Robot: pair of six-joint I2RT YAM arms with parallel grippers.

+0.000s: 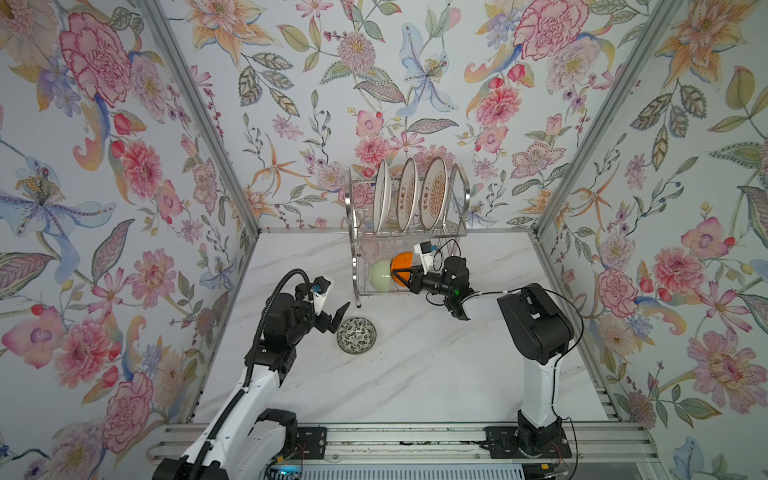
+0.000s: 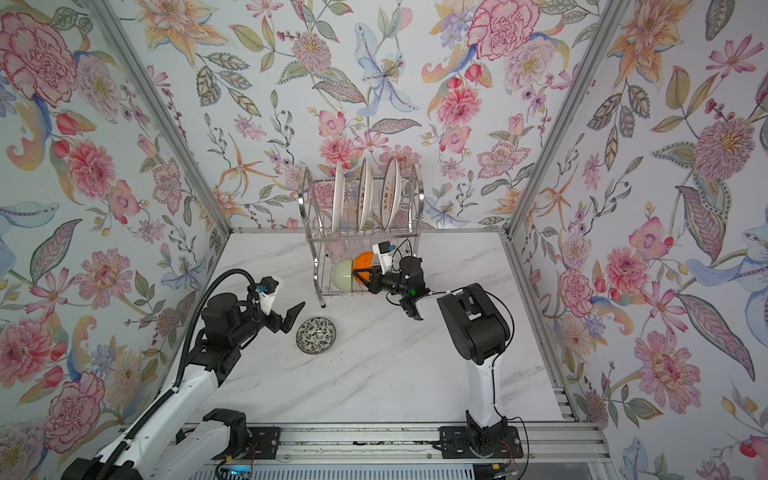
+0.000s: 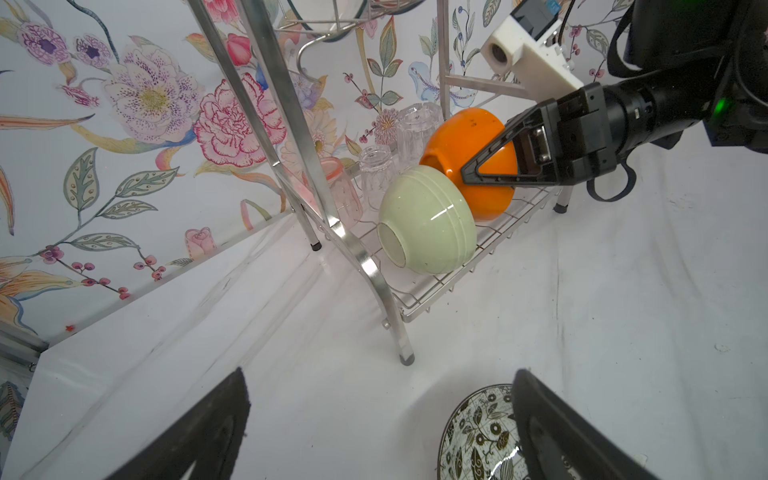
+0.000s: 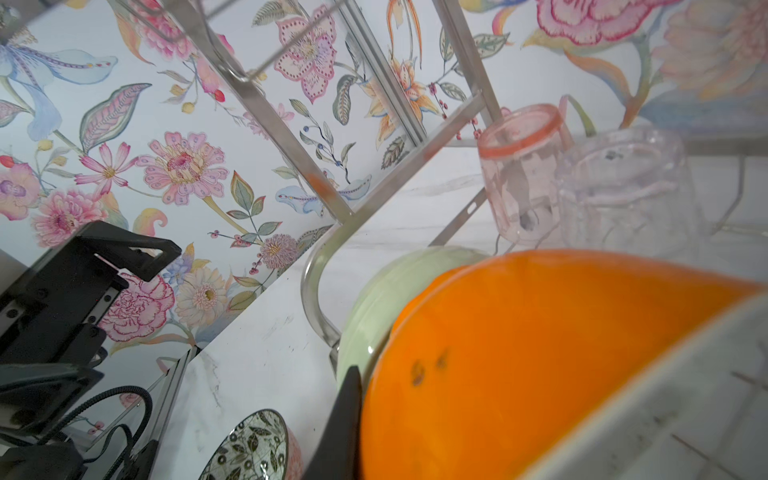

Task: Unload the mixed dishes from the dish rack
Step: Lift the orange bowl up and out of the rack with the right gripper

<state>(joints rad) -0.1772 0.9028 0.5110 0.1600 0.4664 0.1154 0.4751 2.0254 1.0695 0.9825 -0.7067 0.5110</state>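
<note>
The silver dish rack [image 1: 409,235] [image 2: 361,237] stands at the table's back, with three white plates [image 1: 407,195] upright on its upper tier. On the lower tier a green bowl [image 1: 380,274] [image 3: 428,220] lies on its side against an orange bowl [image 1: 402,262] [image 4: 519,353]. My right gripper [image 1: 392,272] [image 3: 463,172] is shut on the orange bowl's rim, and one black finger [image 4: 345,415] shows outside it. Behind the bowls stand a pink cup [image 4: 519,174] and clear cups [image 4: 623,187]. My left gripper [image 1: 337,318] [image 3: 380,382] hangs open and empty beside a patterned bowl [image 1: 356,335] on the table.
The rack's arched side frame and front leg [image 3: 405,357] stand between my left gripper and the lower tier. White marble tabletop [image 1: 415,374] spreads in front of the rack. Flowered walls close in the back and both sides.
</note>
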